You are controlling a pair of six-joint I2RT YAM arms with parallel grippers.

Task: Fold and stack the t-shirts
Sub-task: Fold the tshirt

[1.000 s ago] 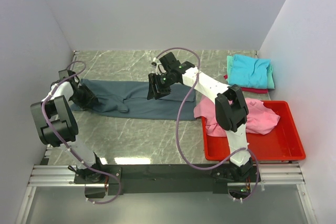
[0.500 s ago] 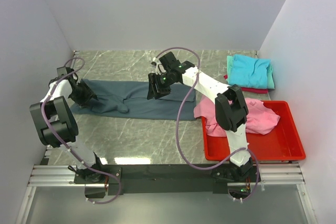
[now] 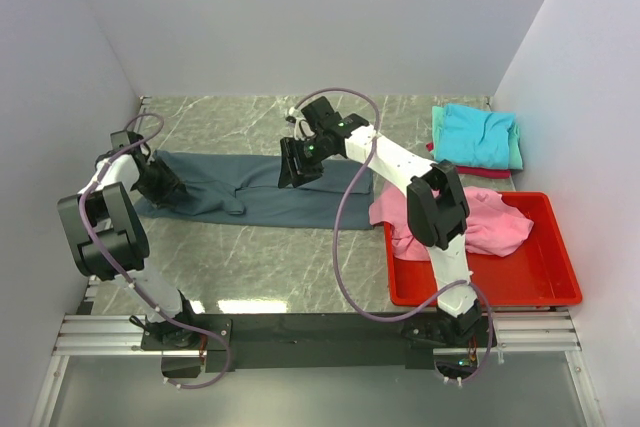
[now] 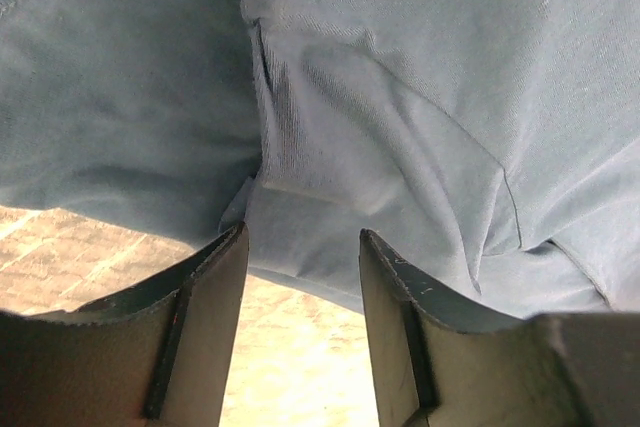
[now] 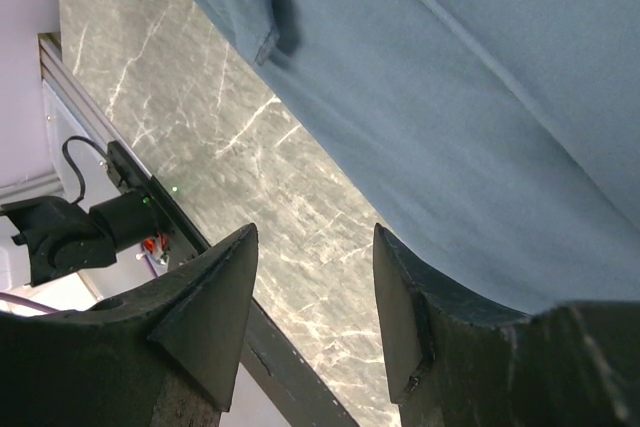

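Note:
The dark slate blue-grey t-shirt (image 3: 255, 190) lies spread lengthwise across the marble table. My left gripper (image 3: 160, 185) sits low at its left end, open and empty, its fingers (image 4: 205, 292) at the cloth's edge (image 4: 400, 117). My right gripper (image 3: 297, 169) hovers over the shirt's middle, open and empty; the cloth (image 5: 480, 97) fills the upper right of the right wrist view. A pink t-shirt (image 3: 480, 222) lies crumpled in the red bin. A turquoise tee (image 3: 478, 134) tops a folded stack with mint and red edges at the back right.
The red plastic bin (image 3: 540, 282) sits at the front right. Grey walls close in the left, back and right sides. The metal rail (image 3: 320, 332) with the arm bases runs along the near edge; it also shows in the right wrist view (image 5: 110, 217).
The right gripper has shifted slightly left over the shirt. The left gripper has barely moved at the shirt's left end.

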